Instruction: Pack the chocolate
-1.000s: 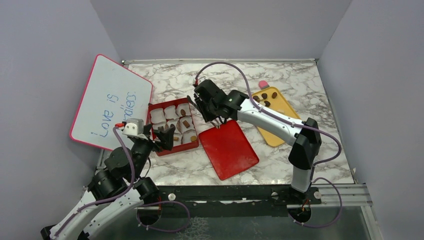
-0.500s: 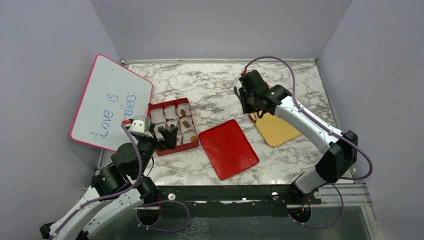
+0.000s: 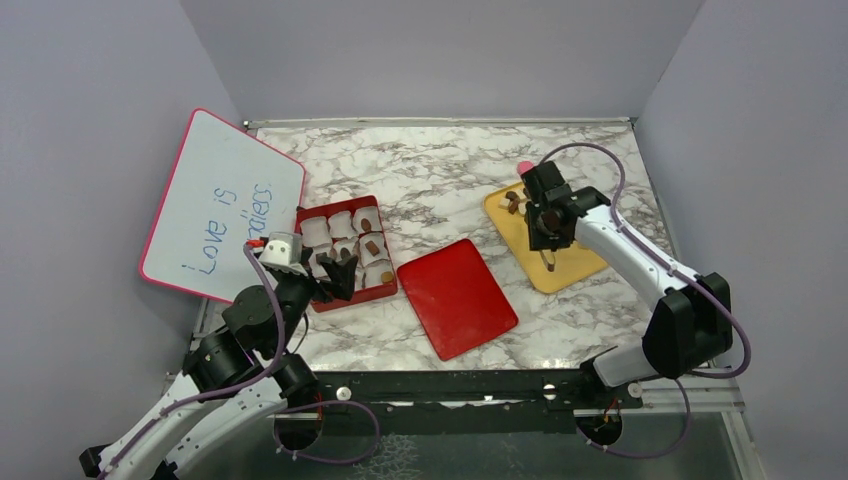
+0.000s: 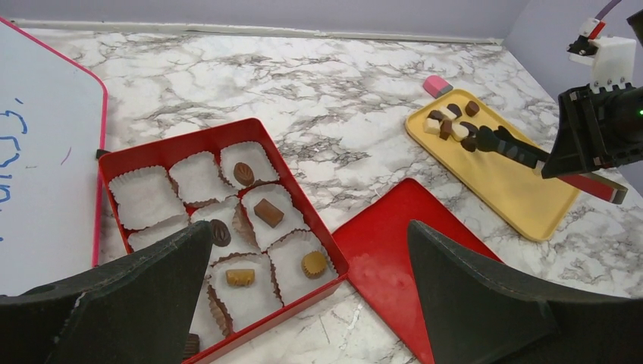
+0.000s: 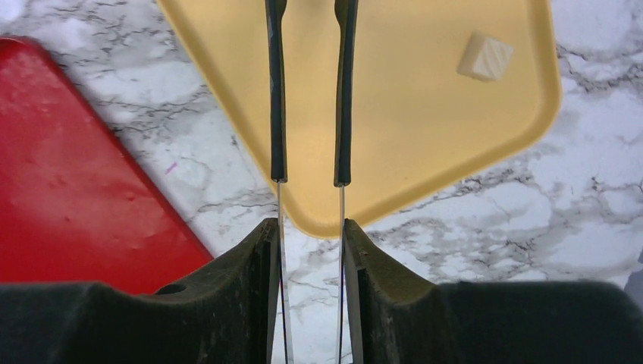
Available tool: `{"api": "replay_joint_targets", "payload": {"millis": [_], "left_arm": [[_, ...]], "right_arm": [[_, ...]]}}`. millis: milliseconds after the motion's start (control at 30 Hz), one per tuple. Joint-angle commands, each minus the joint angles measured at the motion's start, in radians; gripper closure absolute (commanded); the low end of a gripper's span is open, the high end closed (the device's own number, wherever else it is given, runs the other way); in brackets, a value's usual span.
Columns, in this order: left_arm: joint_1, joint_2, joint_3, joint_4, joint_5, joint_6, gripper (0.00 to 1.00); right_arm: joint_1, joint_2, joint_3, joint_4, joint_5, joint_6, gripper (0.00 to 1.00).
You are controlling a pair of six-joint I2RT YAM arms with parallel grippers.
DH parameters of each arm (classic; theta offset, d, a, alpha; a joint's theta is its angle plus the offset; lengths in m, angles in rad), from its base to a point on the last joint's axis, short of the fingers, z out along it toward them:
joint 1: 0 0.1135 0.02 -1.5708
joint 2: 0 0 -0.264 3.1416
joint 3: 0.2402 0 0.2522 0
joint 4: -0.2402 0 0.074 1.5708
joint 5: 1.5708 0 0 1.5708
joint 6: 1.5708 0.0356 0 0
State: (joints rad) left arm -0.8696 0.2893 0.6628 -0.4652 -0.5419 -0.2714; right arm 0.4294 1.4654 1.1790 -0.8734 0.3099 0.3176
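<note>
Several chocolate pieces [image 4: 451,121] lie bunched at the far end of the yellow tray [image 4: 515,182], small in the top view [image 3: 515,203]. My right gripper [image 3: 548,225] hangs over that tray, shut on a pair of tongs [image 4: 508,144] whose black tips reach toward the pile. In the right wrist view the tongs' blades [image 5: 277,114] run between my gripper [image 5: 307,227] fingers, and a white chocolate [image 5: 485,57] lies on the tray [image 5: 425,91]. The red box [image 4: 174,140] holds paper cups, several with chocolates [image 4: 268,212]. My left gripper [image 4: 308,227] stands open above its near corner.
A red lid [image 3: 457,297] lies flat between box and tray. A small pink block [image 3: 526,167] sits beyond the tray's far end. A whiteboard with writing [image 3: 222,205] leans at the left wall. Grey walls close in the marble table.
My right arm has swung from the red box rightwards to the yellow tray, carrying the tongs. The left arm has shifted only slightly.
</note>
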Motion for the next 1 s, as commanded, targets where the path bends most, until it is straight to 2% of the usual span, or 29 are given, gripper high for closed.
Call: {"api": "replay_joint_targets", "payload": {"millis": [0,233,967], "left_arm": [[0.004,-0.016,-0.005,0.006,0.021,0.001,0.01],[0.004,-0.025,-0.005,0.006,0.028,-0.003,0.01],[0.004,-0.011,-0.006,0.006,0.039,0.000,0.01]], "right_arm": [[-0.044,-0.070,-0.021,-0.018,0.050,0.017,0.62],[-0.104,-0.092,-0.042,-0.013,0.055,0.016,0.61],[-0.153,-0.038,-0.077,0.046,0.057,0.010,0.57]]}}
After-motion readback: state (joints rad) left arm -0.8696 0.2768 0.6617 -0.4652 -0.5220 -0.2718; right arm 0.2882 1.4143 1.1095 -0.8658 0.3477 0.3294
